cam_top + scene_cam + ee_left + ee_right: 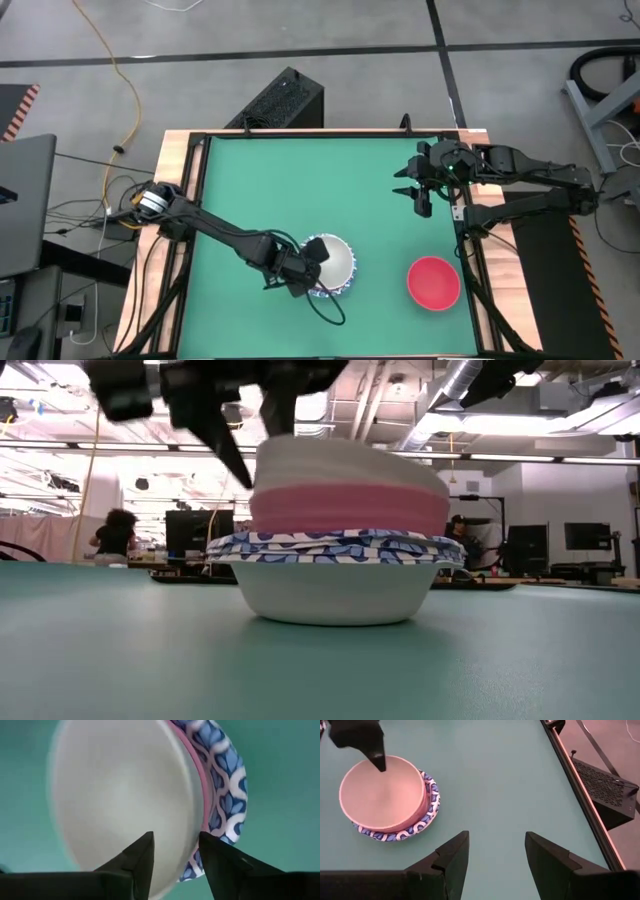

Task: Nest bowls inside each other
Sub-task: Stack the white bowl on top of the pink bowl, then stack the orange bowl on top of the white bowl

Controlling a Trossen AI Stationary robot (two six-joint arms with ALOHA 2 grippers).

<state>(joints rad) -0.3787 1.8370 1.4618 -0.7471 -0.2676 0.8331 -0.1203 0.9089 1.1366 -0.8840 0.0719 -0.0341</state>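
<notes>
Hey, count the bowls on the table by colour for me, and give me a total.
cream-white bowl: 1, top of the stack
pink bowl: 1, just beneath it
blue-rimmed white bowls: at least 2, rims too tightly packed to count
red bowl: 1, standing alone
Total: at least 5

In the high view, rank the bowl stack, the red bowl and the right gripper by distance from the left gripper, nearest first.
1. Bowl stack: directly under the left gripper.
2. Red bowl: to its right, table's near-right part.
3. Right gripper: far right, waiting.
</notes>
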